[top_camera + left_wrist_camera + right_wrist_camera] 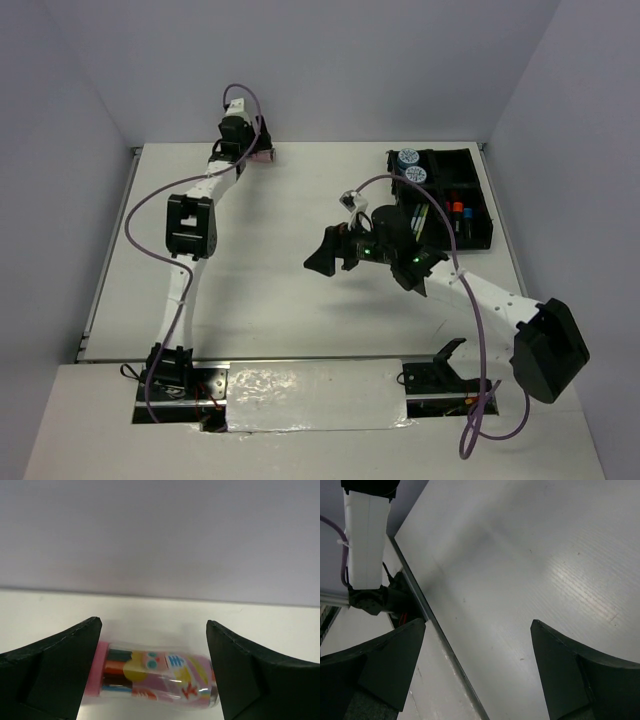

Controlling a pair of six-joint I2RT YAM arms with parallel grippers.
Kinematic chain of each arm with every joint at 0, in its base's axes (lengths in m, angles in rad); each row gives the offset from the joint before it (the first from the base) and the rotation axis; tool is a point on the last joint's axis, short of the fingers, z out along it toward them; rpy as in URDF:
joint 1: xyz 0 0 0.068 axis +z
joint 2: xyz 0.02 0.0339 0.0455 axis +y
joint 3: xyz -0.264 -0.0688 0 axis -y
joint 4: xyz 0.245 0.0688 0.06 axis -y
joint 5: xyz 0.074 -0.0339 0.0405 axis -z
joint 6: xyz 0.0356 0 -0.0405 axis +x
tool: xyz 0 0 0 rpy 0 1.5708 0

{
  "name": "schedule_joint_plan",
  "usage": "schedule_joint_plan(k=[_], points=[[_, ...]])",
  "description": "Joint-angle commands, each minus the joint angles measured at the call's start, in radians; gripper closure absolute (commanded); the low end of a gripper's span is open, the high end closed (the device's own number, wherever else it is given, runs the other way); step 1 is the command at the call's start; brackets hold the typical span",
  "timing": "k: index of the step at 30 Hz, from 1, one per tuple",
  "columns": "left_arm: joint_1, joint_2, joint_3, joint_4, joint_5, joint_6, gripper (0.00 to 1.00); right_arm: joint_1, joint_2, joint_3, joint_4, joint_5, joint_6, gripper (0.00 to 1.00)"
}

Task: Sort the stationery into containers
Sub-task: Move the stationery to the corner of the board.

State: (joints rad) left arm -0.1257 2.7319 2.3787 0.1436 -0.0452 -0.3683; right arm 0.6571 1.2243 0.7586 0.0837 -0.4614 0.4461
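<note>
The pink bottle (160, 672) lies on its side on the table by the back wall, between the open fingers of my left gripper (152, 626), which do not grip it. From above, the left gripper (260, 143) is over the bottle (265, 156) at the far edge. My right gripper (320, 250) hovers open and empty over mid-table, left of the black organiser tray (478, 236). The tray holds two blue-white tubs (408, 158), thin pale pens (421, 214) and the highlighters (457, 211). The right wrist view shows the gripper (477, 626) over bare table.
The back wall stands close behind the bottle (160, 540). The table's near edge and the left arm's base (367, 535) show in the right wrist view. The right arm's elbow (548, 350) hangs at the near right.
</note>
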Motion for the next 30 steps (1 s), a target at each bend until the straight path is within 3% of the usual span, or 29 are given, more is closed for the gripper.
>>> schedule_joint_plan(k=[1, 5, 7, 9, 10, 11, 13, 14, 17, 18, 19, 20, 23, 24, 25, 26, 27, 30], points=[[-0.009, -0.126, -0.122, -0.139, -0.015, -0.054, 0.01, 0.01, -0.057, 0.007, -0.022, 0.038, -0.03, 0.06], [-0.026, -0.198, -0.204, -0.314, -0.001, -0.06, 0.06, 0.012, -0.095, 0.001, -0.032, 0.055, -0.035, 0.06], [-0.04, -0.308, -0.324, -0.268, 0.008, -0.034, 0.09, 0.013, -0.103, 0.007, -0.044, 0.064, -0.041, 0.06], [-0.068, -0.453, -0.549, -0.173, -0.019, 0.0, 0.06, 0.013, -0.098, 0.013, -0.053, 0.081, -0.05, 0.05], [-0.078, -0.665, -0.763, -0.104, -0.182, -0.056, 0.01, 0.021, -0.001, 0.046, -0.052, 0.105, -0.088, 0.04], [-0.094, -0.748, -0.798, -0.125, -0.29, -0.078, 0.01, 0.022, 0.062, 0.071, -0.056, 0.11, -0.089, 0.04], [-0.104, -0.826, -0.811, -0.201, -0.368, -0.147, 0.01, 0.022, 0.113, 0.077, -0.044, 0.096, -0.083, 0.04], [-0.139, -0.883, -0.814, -0.302, -0.525, -0.217, 0.01, 0.029, 0.132, 0.08, -0.017, 0.09, -0.069, 0.04], [-0.212, -0.926, -0.719, -0.674, -0.807, -0.487, 0.0, 0.039, 0.202, 0.094, 0.013, 0.079, -0.049, 0.04], [-0.262, -0.936, -0.701, -0.843, -0.952, -0.807, 0.01, 0.042, 0.217, 0.106, 0.007, 0.081, -0.047, 0.04], [-0.281, -0.955, -0.687, -1.279, -0.982, -1.027, 0.01, 0.052, 0.231, 0.131, 0.001, 0.084, -0.047, 0.04], [-0.299, -0.966, -0.682, -1.491, -0.975, -1.252, 0.01, 0.055, 0.247, 0.145, -0.01, 0.086, -0.049, 0.04], [-0.319, -1.167, -0.947, -1.515, -0.878, -1.383, 0.01, 0.061, 0.3, 0.203, -0.067, 0.063, -0.061, 0.04], [-0.31, -1.226, -1.107, -1.456, -0.872, -1.318, 0.01, 0.064, 0.305, 0.208, -0.074, 0.053, -0.067, 0.04], [-0.278, -1.324, -1.168, -1.347, -0.872, -1.222, 0.01, 0.067, 0.297, 0.2, -0.07, 0.047, -0.063, 0.04], [-0.088, -1.406, -1.278, -1.067, -0.676, -0.875, 0.02, 0.081, 0.256, 0.168, -0.026, 0.018, -0.044, 0.04], [-0.051, -1.407, -1.306, -0.94, -0.674, -0.871, 0.05, 0.087, 0.256, 0.168, -0.016, 0.012, -0.044, 0.04], [-0.055, -1.434, -1.323, -0.821, -0.576, -0.645, 0.05, 0.108, 0.213, 0.176, -0.044, 0.02, -0.066, 0.04]])
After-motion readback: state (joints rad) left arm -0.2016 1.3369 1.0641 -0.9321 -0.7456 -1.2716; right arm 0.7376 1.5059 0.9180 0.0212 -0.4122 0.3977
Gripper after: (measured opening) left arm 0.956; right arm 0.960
